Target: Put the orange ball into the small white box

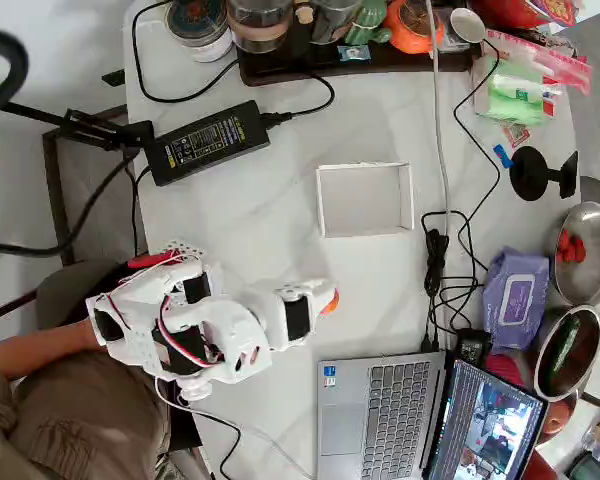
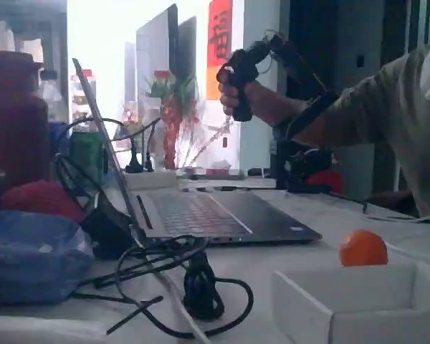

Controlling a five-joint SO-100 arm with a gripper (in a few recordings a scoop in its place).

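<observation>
The orange ball (image 1: 329, 302) lies on the white table, a short way nearer the front than the small white box (image 1: 365, 198). In the overhead view my white arm reaches in from the lower left. My gripper (image 1: 315, 300) sits over the ball's left side and hides part of it. How far its jaws stand apart is hidden by the gripper's own body. In the fixed view the ball (image 2: 362, 248) rests on the table just behind the box (image 2: 358, 301), and no fingers show around it. The box is empty.
A black power adapter (image 1: 208, 142) lies left of the box. Tangled cables (image 1: 445, 262) run on its right. An open laptop (image 1: 380, 410) sits at the front edge. Jars on a tray (image 1: 310, 40) line the back. A wipes pack (image 1: 515, 295) and metal bowls (image 1: 585, 250) stand at the right.
</observation>
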